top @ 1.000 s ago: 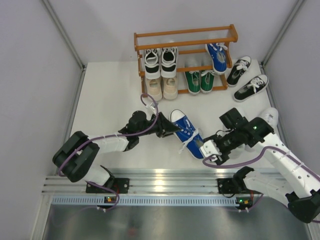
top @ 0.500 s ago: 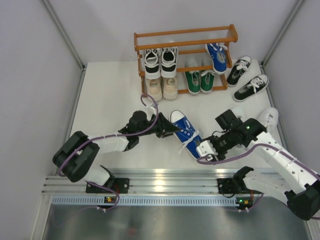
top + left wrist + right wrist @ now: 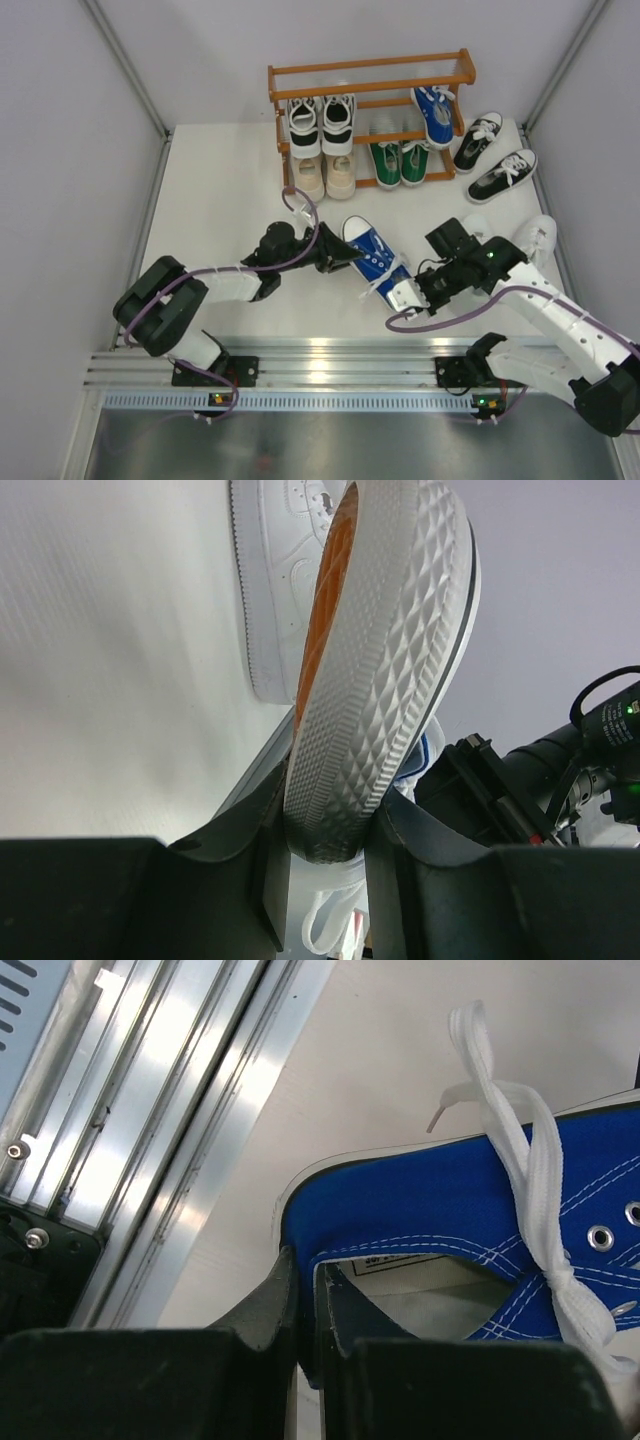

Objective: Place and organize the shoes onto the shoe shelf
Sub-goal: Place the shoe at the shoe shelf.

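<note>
Right gripper (image 3: 305, 1290) has closed on blue shoe (image 3: 420, 1200), toe cut off.

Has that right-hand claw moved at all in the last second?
Yes. The right gripper has moved slightly down and to the side, closing in on the blue shoe and pinching its heel.

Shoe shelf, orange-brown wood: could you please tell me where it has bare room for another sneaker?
On the orange-brown wooden shelf the top tier is bare, and the middle tier has a gap between the black-and-white sneaker pair and the shelved blue sneaker. The bottom tier is full: beige pair, green pair.
</note>
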Motion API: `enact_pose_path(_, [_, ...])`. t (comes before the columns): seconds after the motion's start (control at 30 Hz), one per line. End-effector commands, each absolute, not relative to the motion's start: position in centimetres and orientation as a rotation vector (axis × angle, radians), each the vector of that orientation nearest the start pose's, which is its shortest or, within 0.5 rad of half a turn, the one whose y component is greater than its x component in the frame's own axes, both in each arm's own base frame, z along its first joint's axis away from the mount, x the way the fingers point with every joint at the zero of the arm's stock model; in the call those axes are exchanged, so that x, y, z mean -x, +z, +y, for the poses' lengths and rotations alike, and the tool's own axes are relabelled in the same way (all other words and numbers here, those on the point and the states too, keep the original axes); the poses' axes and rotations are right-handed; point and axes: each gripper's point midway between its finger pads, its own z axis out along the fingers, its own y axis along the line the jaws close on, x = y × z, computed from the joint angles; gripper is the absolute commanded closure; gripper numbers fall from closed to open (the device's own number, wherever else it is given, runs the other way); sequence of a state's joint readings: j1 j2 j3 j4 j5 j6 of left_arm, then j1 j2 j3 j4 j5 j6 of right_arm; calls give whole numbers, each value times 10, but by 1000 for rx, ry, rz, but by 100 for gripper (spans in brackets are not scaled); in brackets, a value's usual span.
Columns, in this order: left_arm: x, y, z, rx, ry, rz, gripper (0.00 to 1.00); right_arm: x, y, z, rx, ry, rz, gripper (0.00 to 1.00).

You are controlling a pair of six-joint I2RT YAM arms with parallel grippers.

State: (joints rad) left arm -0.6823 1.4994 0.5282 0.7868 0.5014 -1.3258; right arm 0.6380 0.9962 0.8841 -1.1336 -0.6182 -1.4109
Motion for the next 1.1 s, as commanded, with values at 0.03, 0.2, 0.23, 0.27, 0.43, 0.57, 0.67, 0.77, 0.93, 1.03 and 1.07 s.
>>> enact_pose_path(0.03, [-229, 233, -344, 145, -1978, 1865, 96, -132, 159, 169, 2264, 425, 1131, 100])
enact_pose_path(0.2, [-231, 217, -336, 72, -1813, 1926, 52, -142, 201, 164, 2219, 341, 1131, 100])
enact_pose_path(0.23, [-231, 223, -331, 54, -1783, 1912, 47, -144, 206, 163, 2212, 332, 1140, 100])
enact_pose_path(0.27, [-233, 208, -328, 35, -1692, 1979, 33, -149, 219, 162, 2186, 303, 1144, 100])
enact_pose_path(0.43, [-248, 211, -292, -71, -1306, 2002, 18, -175, 251, 159, 2110, 188, 1191, 100])
enact_pose_path(0.57, [-247, 228, -263, -155, -1104, 1975, 15, -195, 269, 158, 2105, 96, 1176, 100])
enact_pose_path(0.67, [-238, 244, -243, -249, -989, 1943, 16, -213, 274, 158, 2121, 42, 1187, 100])
enact_pose_path(0.77, [-226, 259, -223, -320, -894, 1901, 15, -231, 280, 159, 2130, 24, 1211, 100])
enact_pose_path(0.93, [-199, 279, -193, -393, -809, 1803, 13, -262, 277, 157, 2177, 77, 1260, 100])
enact_pose_path(1.03, [-185, 292, -180, -392, -803, 1732, 11, -284, 278, 158, 2191, 96, 1270, 100])
enact_pose_path(1.07, [-182, 291, -177, -393, -803, 1726, 10, -293, 285, 156, 2178, 76, 1274, 100])
